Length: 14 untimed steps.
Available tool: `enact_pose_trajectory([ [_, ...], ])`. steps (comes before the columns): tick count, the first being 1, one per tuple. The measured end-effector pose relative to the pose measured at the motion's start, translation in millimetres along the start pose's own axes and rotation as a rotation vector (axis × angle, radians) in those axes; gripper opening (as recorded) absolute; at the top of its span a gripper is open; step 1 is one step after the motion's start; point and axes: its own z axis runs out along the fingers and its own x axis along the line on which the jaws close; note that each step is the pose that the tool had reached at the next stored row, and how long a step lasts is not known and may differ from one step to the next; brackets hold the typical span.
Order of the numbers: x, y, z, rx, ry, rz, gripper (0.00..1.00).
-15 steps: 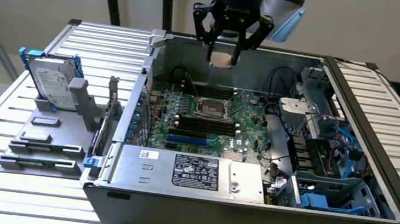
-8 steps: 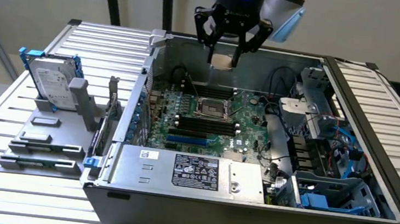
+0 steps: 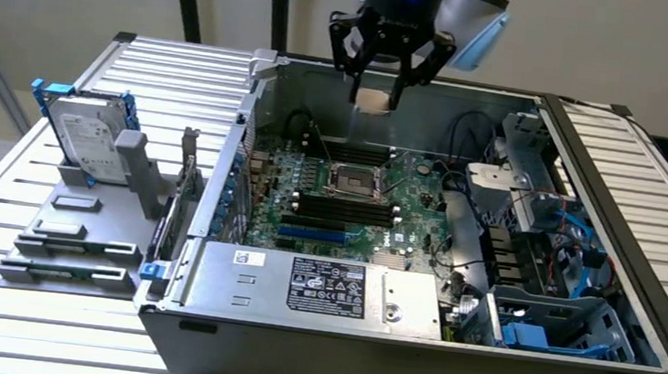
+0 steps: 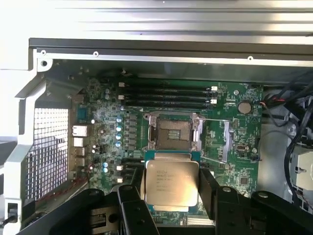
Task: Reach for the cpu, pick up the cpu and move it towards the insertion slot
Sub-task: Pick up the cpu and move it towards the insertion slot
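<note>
My gripper hangs above the open computer case, shut on the cpu, a small pale square chip held between the black fingers. In the wrist view the cpu shows its silvery printed top and beige rim, clamped by a finger on each side. The insertion slot is the square metal-framed socket on the green motherboard, well below the chip. In the wrist view the insertion slot lies just beyond the chip's edge, with its dark centre exposed.
Long black memory slots run beside the socket. A silver hard drive with a blue bracket stands on a grey rack at the exterior view's left. The power supply, cables and a blue drive cage crowd the case.
</note>
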Motion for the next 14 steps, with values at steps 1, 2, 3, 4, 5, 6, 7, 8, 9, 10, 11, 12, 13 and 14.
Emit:
enact_pose_trajectory([
  [1, -0.8, 1.8, 0.3, 0.0001, -0.0003, 0.001, 0.54],
  [2, -1.6, 3.7, 0.6, 0.0006, -0.0007, 0.001, 0.54],
  [3, -2.4, 5.7, 0.8, 0.0013, -0.0011, 0.002, 0.54],
  [4, -3.1, 7.5, 1.0, 0.0028, -0.0013, 0.003, 0.54],
  [5, -3.5, 9.0, 1.1, 0.0046, -0.0013, 0.003, 0.54],
  [6, -3.5, 9.6, 1.1, 0.0061, -0.0014, 0.004, 0.54],
  [7, -3.6, 9.7, 1.1, 0.0071, -0.0014, 0.004, 0.54],
  [8, -3.6, 9.7, 1.1, 0.0073, -0.0013, 0.004, 0.54],
  [9, -3.6, 9.7, 1.1, 0.0073, -0.0014, 0.004, 0.54],
  [10, -3.6, 9.7, 1.1, 0.0073, -0.0013, 0.004, 0.54],
  [11, -3.6, 9.7, 1.1, 0.0073, -0.0013, 0.004, 0.54],
  [12, -3.6, 9.7, 1.1, 0.0073, -0.0013, 0.004, 0.54],
  [13, -3.6, 9.7, 1.1, 0.0073, -0.0013, 0.004, 0.54],
  [14, -3.6, 9.7, 1.1, 0.0073, -0.0013, 0.004, 0.54],
])
